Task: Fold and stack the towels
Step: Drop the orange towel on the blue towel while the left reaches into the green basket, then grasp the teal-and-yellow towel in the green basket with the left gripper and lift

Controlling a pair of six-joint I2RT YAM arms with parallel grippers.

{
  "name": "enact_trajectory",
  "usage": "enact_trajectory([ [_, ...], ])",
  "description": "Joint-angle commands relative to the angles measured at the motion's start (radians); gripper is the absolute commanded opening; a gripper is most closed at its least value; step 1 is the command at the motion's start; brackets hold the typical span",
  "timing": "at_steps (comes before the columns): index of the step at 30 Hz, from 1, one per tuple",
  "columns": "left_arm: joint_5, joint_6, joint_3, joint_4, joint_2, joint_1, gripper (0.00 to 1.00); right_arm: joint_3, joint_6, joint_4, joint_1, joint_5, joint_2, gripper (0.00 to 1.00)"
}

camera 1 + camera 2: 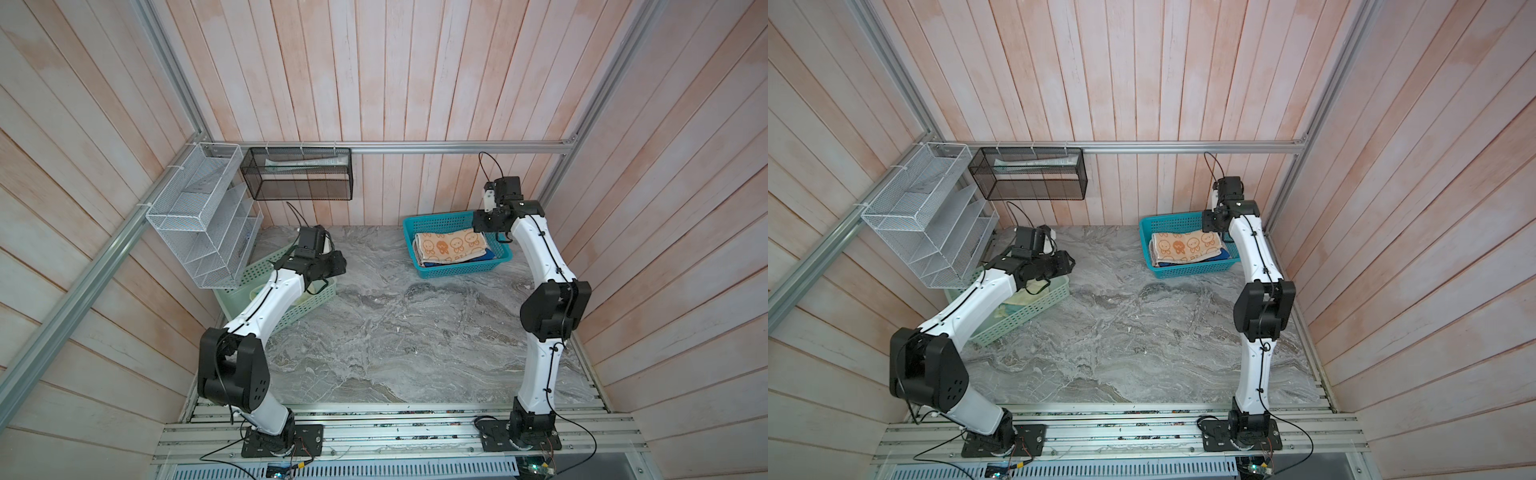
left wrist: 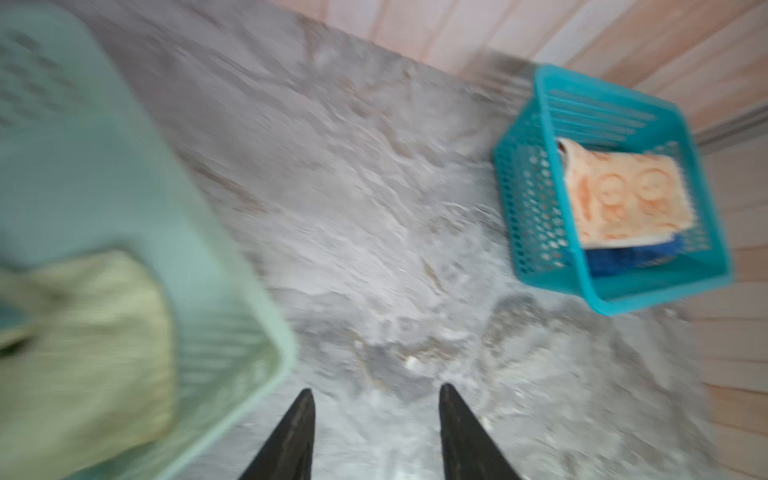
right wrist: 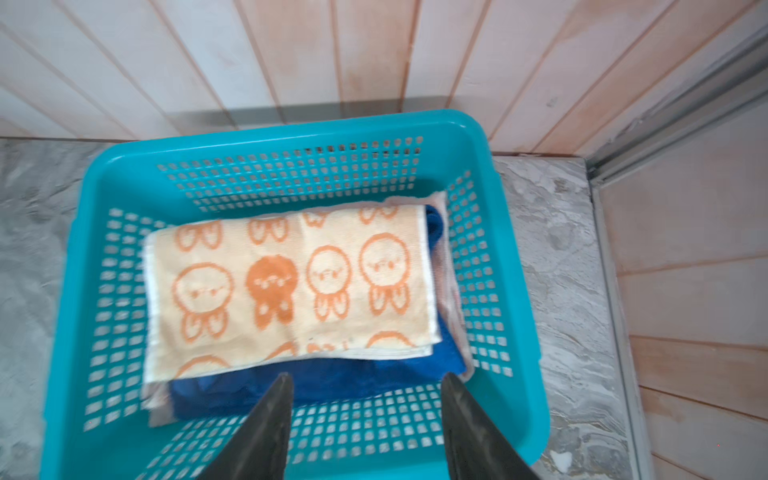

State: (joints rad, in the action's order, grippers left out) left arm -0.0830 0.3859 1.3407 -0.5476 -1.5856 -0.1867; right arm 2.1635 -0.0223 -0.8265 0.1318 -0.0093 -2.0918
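An orange-and-cream towel (image 3: 291, 286) with cartoon figures lies folded on top of a stack in the teal basket (image 3: 291, 124), seen in both top views (image 1: 451, 247) (image 1: 1187, 247). Under it lies a royal blue towel (image 3: 316, 386), and a salmon-pink edge (image 3: 451, 291) shows at the stack's side. My right gripper (image 3: 365, 376) hangs open over the basket's near wall, holding nothing. A pale yellow towel (image 2: 83, 340) lies crumpled in the mint-green basket (image 2: 208, 208). My left gripper (image 2: 376, 390) is open and empty above the marble beside that basket; this view is blurred.
A white wire rack (image 1: 199, 216) and a black mesh basket (image 1: 297, 174) hang on the wall at the back left. Wood-panel walls close in three sides. The grey marble tabletop (image 1: 395, 332) stretches between the mint-green basket (image 1: 299, 311) and the teal basket (image 1: 457, 272).
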Motion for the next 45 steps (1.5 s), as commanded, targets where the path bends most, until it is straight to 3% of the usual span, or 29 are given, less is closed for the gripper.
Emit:
enact_trajectory([
  [1, 0.203, -0.057, -0.018, -0.142, 0.004, 0.096, 0.61, -0.156, -0.005, 0.084, 0.080, -0.044, 0.078, 0.58],
  [4, 0.196, -0.057, -0.066, -0.145, -0.009, 0.192, 0.65, -0.335, -0.034, 0.170, 0.139, -0.081, 0.168, 0.58],
  [8, 0.102, -0.045, -0.150, -0.106, -0.040, 0.275, 0.68, -0.555, -0.084, 0.270, 0.200, -0.144, 0.260, 0.58],
  [16, 0.030, -0.008, -0.273, 0.083, -0.170, 0.291, 0.71, -0.780, -0.146, 0.346, 0.245, -0.209, 0.338, 0.58],
  [19, -0.004, -0.006, -0.249, 0.091, -0.208, 0.291, 0.55, -0.821, -0.163, 0.366, 0.254, -0.220, 0.367, 0.58],
  [23, -0.077, -0.012, -0.207, 0.097, -0.127, 0.288, 0.07, -0.846, -0.180, 0.379, 0.261, -0.223, 0.402, 0.58],
  [24, -0.077, -0.022, -0.188, 0.087, -0.089, 0.285, 0.00, -0.850, -0.183, 0.385, 0.261, -0.221, 0.412, 0.58],
  [31, -0.103, -0.104, 0.015, 0.006, 0.155, 0.209, 0.00, -0.875, -0.212, 0.428, 0.264, -0.219, 0.483, 0.57],
  [37, -0.210, -0.107, 0.110, 0.090, 0.294, -0.047, 0.00, -0.895, -0.220, 0.428, 0.263, -0.196, 0.576, 0.57],
  [41, -0.309, -0.026, 0.042, 0.182, 0.309, -0.163, 0.00, -0.936, -0.235, 0.434, 0.261, -0.173, 0.653, 0.57],
  [43, -0.343, 0.011, -0.038, 0.222, 0.309, -0.189, 0.13, -0.964, -0.240, 0.431, 0.259, -0.164, 0.691, 0.57],
  [45, -0.336, 0.040, -0.125, 0.227, 0.306, -0.190, 0.35, -0.993, -0.246, 0.426, 0.258, -0.162, 0.718, 0.58],
])
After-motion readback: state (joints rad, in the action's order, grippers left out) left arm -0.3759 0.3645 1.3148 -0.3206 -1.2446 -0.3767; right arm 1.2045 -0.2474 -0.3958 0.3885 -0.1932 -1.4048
